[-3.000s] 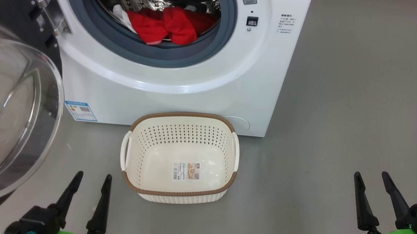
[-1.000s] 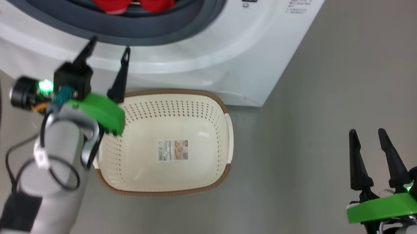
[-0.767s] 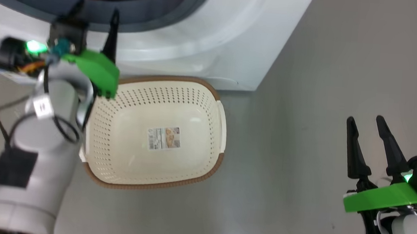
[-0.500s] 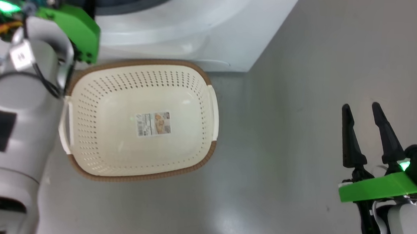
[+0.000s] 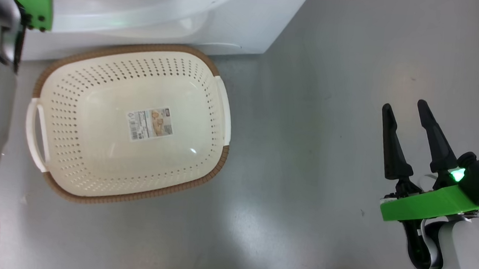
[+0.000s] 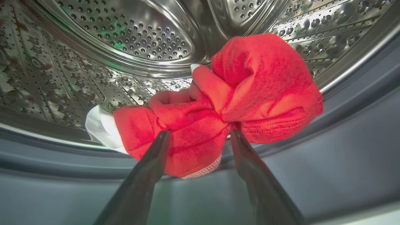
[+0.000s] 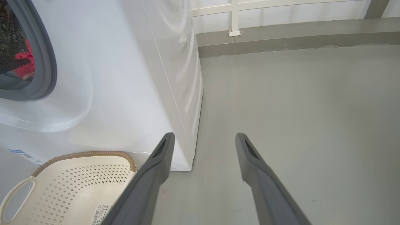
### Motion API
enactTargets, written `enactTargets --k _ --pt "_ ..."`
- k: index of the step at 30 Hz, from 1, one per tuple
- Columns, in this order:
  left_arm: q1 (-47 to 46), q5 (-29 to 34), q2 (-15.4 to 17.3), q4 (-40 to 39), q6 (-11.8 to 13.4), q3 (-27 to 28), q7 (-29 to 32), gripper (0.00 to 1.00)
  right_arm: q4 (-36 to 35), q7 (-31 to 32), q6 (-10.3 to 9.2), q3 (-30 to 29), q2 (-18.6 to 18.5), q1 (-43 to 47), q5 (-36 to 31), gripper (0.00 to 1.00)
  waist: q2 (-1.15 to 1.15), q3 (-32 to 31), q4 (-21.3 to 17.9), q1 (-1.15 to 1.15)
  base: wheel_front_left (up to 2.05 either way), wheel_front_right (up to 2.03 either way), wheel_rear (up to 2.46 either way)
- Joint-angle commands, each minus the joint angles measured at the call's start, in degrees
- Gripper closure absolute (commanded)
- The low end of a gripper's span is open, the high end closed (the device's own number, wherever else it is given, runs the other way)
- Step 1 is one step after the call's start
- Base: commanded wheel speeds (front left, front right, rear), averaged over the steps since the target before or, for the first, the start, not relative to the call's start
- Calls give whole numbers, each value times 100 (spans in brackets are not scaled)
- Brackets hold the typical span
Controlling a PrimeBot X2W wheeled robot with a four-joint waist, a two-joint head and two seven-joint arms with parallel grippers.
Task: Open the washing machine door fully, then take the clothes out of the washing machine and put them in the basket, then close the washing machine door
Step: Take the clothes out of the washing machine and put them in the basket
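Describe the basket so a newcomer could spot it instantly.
Start at the white washing machine. On the grey floor just in front of it sits the basket. It is cream perforated plastic with a brown woven-look rim, white side handles and a paper label on its base.

floor [image 5: 330, 116]: smooth grey, slightly glossy, with a pale glare patch [image 5: 252, 238] and a small dark speck [image 5: 362, 212] | far edge: low grey kerb [image 7: 281, 39] running along the floor's end | above kerb: white rail [image 7: 281, 5] with one upright post [image 7: 233, 18] on a small foot
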Motion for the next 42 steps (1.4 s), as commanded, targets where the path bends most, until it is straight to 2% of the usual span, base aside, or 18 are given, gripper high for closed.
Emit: enactTargets --k 1,13,14,15,16,17,18,20,22,28,34,42 --pt "-134 -31 322 -73 44 40 25 0 -155 -54 26 141 -16 -7 20 0 0 129 -92 0 0 0 0" --pt "-288 -59 575 20 144 -68 144 0 -220 -54 26 222 -33 -102 32 0 0 263 -208 0 0 0 0" --pt "-295 -69 601 23 146 -70 161 3 -229 -54 26 230 -32 -110 33 0 0 270 -221 0 0 0 0" --pt "-301 -82 614 27 138 -72 194 24 -239 -54 26 238 -31 -118 33 0 0 275 -231 0 0 0 0" --pt "-305 -83 625 29 146 -84 208 50 -251 -54 26 247 -27 -121 30 0 0 278 -238 0 0 0 0" --pt "-311 -82 633 31 158 -98 217 57 -262 -54 26 254 -24 -122 27 0 0 283 -243 0 0 0 0" --pt "-317 -91 633 34 159 -105 238 72 -273 -54 26 256 -22 -123 25 0 0 288 -244 0 0 0 0" --pt "-326 -89 637 37 166 -136 258 80 -286 -54 26 260 -27 -127 26 0 0 295 -241 0 0 0 0" --pt "-331 -108 638 40 156 -150 260 100 -291 -54 26 262 -34 -133 24 0 0 294 -231 0 0 0 0" --pt "-277 -229 526 43 143 -139 -3 100 -278 -54 26 218 -49 -144 6 0 0 226 -125 0 0 0 0" --pt "38 -689 260 -192 96 202 -320 100 -255 -54 26 134 -66 -86 -11 0 0 16 89 0 0 0 0" --pt "1125 -961 85 -1936 -25 590 -339 100 -241 -54 26 -12 -121 78 -35 0 0 -388 346 0 0 0 0"
